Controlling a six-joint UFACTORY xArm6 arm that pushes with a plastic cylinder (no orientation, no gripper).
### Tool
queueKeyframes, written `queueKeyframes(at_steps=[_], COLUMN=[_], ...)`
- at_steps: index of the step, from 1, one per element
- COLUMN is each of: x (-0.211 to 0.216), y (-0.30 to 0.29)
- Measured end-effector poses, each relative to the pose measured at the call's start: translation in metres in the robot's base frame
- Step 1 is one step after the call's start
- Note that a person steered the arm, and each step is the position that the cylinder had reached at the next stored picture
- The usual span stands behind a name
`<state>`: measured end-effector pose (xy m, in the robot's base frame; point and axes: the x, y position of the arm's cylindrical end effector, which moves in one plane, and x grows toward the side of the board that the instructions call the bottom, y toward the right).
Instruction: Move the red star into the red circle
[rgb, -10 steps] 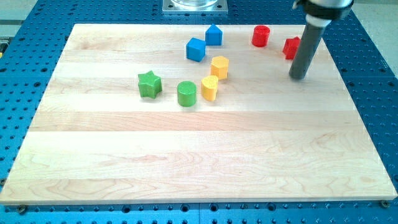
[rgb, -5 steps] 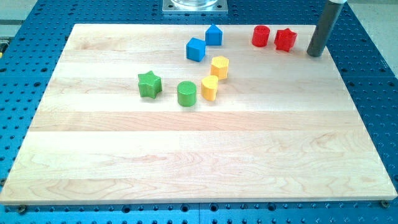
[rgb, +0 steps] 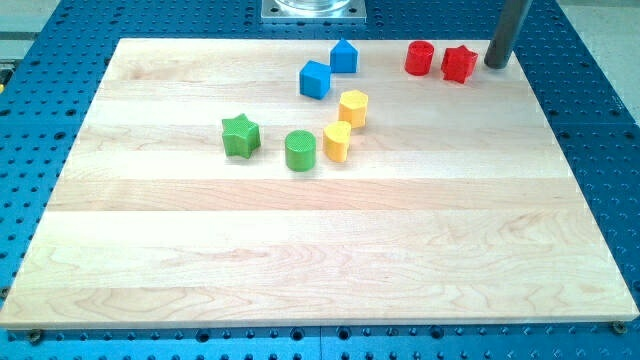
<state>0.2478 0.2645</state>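
The red star (rgb: 459, 63) sits near the view's top right on the wooden board (rgb: 320, 250). The red circle (rgb: 419, 58) is a short red cylinder just to the star's left, with a small gap between them. My tip (rgb: 495, 65) is at the board's top right, just to the right of the red star and apart from it. The dark rod rises from it out of the view's top.
A blue cube (rgb: 315, 79) and a blue house-shaped block (rgb: 344, 56) sit at top centre. Two yellow blocks (rgb: 352, 107) (rgb: 338, 141) lie just right of centre; a green cylinder (rgb: 300, 150) and a green star (rgb: 240, 135) lie left of centre. A metal mount (rgb: 314, 10) is at the top edge.
My tip moved up toward the view's top, from below and right of the red star to beside its right. The red star sits slightly further left, closer to the red circle.
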Motion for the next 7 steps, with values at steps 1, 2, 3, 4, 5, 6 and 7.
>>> queueKeyframes(at_steps=[1, 2, 3, 4, 5, 6, 7], x=[0.008, 0.008, 0.009, 0.022, 0.024, 0.024, 0.024], y=[0.0, -0.016, -0.031, -0.046, -0.071, -0.077, -0.08])
